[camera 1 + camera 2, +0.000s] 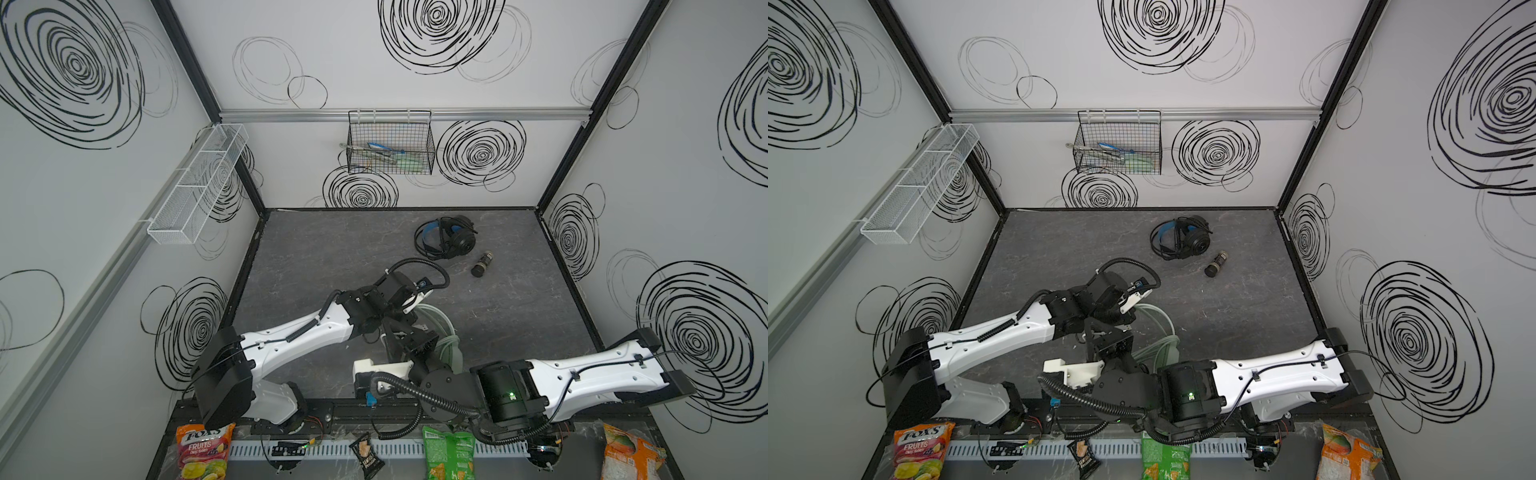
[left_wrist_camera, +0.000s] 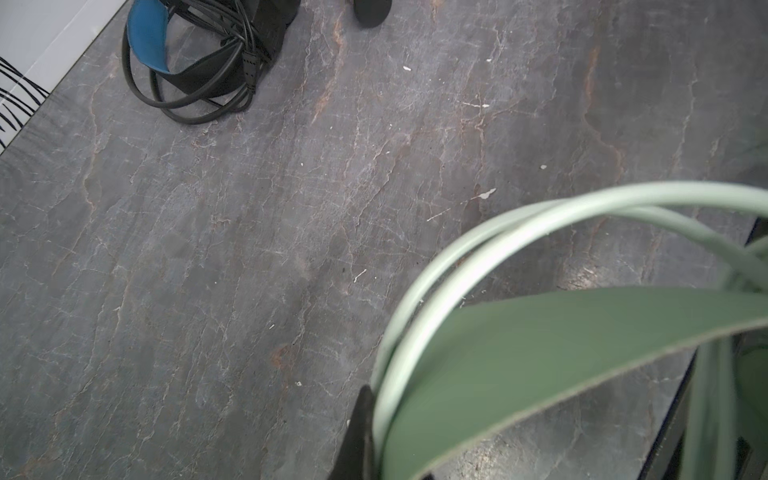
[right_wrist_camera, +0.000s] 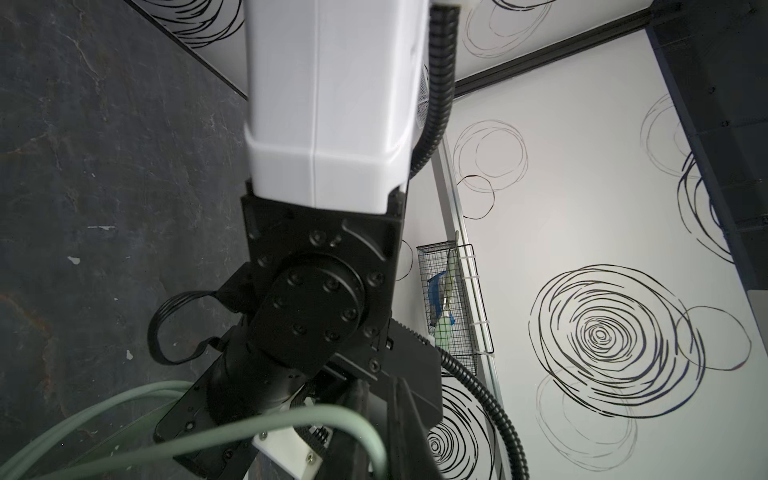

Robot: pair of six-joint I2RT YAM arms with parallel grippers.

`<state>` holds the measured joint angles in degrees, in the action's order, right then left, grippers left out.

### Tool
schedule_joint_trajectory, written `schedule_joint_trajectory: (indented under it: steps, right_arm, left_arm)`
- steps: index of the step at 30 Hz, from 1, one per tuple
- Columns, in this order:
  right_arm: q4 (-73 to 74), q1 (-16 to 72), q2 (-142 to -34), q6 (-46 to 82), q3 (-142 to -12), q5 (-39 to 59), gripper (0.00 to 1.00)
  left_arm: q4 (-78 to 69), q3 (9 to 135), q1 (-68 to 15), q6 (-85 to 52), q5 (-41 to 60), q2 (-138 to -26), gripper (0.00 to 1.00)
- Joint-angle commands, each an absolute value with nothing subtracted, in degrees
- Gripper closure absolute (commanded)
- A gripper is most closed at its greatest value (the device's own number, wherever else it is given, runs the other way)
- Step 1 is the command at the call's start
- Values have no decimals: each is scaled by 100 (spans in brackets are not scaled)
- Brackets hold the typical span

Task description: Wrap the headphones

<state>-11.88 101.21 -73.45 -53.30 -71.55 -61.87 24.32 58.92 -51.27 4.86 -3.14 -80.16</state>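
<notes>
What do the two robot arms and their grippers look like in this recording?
The left arm and right arm match: white moulded link shells between boxy black joint housings, thin black cables clipped along the shells, black ribbed conduit looping to white wrist camera mounts. A green light glows on the right arm. The visible gripper finger is plain black.

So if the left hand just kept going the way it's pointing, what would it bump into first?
Probably the pale green cable looping right at the left hand's tip, then bare grey tabletop. The black headphones lie off to one side. Depth is hard to judge.
</notes>
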Motion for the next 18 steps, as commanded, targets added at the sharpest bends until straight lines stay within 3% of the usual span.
schedule_joint_trajectory:
  steps: [1,11,18]
  right_arm:
    - [-1264,10186,-6857,-4415,-7432,-6248,100]
    - [-1834,9998,-5409,-2669,-7090,-5239,100]
    - [-2300,9015,-5191,-1992,-6943,-4373,100]
  left_arm:
    - [1972,5834,-4988,288,-67,-7791,100]
    - [1590,5626,-4587,45,307,-7242,100]
    - [1225,5492,-4697,177,305,-6865,100]
